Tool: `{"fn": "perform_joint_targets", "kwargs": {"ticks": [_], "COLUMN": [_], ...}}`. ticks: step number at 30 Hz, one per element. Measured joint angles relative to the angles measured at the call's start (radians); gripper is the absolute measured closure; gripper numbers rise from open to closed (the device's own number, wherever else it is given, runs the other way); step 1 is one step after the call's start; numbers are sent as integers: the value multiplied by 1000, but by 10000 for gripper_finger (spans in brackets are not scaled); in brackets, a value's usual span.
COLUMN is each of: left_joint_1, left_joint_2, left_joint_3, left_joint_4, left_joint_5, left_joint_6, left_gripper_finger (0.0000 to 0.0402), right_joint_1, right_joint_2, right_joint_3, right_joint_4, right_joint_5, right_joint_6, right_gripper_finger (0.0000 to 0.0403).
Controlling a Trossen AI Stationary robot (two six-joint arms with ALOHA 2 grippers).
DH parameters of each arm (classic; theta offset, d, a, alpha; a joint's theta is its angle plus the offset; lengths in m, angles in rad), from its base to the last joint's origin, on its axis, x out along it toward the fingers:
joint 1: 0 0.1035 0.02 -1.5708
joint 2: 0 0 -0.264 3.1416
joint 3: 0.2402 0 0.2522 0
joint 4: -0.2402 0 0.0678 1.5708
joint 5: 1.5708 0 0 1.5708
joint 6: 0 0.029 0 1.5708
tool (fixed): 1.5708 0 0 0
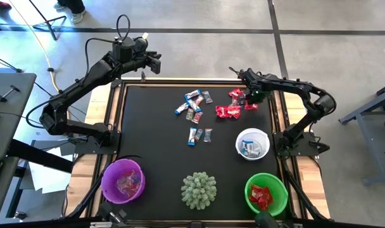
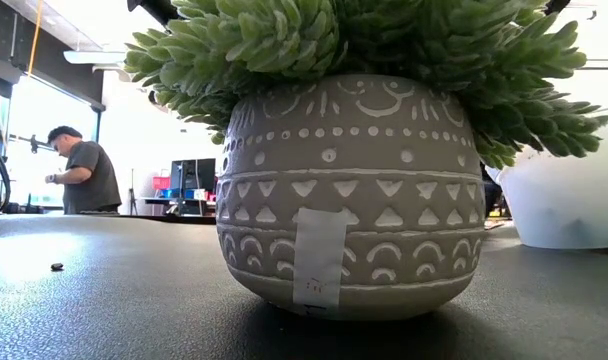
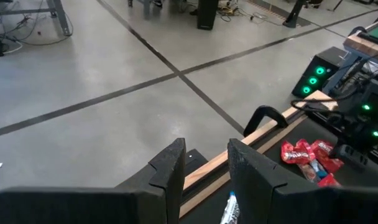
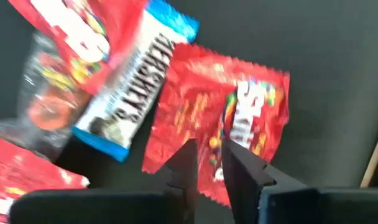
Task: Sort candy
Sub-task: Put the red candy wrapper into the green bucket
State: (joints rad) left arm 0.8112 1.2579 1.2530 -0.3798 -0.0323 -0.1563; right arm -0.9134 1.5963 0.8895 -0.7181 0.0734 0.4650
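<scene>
The red candy packet [image 4: 223,127], thin, light and crinkly-slick, lies with its edge just under the opening right gripper [image 4: 207,163], while the idle left gripper [image 3: 204,168] is held parted and empty.

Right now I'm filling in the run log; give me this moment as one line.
task: sort candy | right gripper: over red candy, far right of mat | left gripper: waiting, far left edge | bowls: part filled

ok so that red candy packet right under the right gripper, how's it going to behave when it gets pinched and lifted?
Probably floppy: the red packet is a thin, crinkled wrapper lying flat on the mat. Likely light, being far smaller than the white bowl. Its glossy film may slip, and the right gripper sits over one edge, so it could dangle. It overlaps a blue-and-white packet, which might drag along.
</scene>
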Motion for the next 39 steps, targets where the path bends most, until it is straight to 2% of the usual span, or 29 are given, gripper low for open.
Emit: {"fn": "perform_joint_targets", "kwargs": {"ticks": [8, 15, 18, 22, 27, 34, 39], "left_joint_1": [-2, -18, -25, -29, -29, -42, -54], "left_joint_2": [0, 0, 0, 0, 0, 0, 0], "left_joint_3": [0, 0, 0, 0, 0, 0, 0], "left_joint_4": [-1, -19, -18, -18, -19, -19, -19], "left_joint_5": [32, 32, 33, 34, 33, 33, 33], "left_joint_6": [-1, 0, 0, 0, -19, -34, -34], "left_gripper_finger": [296, 296, 296, 296, 296, 296, 296], "right_joint_1": [0, 0, 0, -4, -18, -5, 13], "right_joint_2": [0, 0, 0, 0, 41, 144, 166], "right_joint_3": [66, 63, 63, 63, 63, 77, 83], "right_joint_4": [-7, -95, -105, -77, -59, -68, -68], "right_joint_5": [-41, -41, -6, 50, 19, 34, 30], "right_joint_6": [-54, -74, -90, -132, -131, -127, -123], "right_gripper_finger": [273, 222, 208, 197, 191, 191, 192]}}
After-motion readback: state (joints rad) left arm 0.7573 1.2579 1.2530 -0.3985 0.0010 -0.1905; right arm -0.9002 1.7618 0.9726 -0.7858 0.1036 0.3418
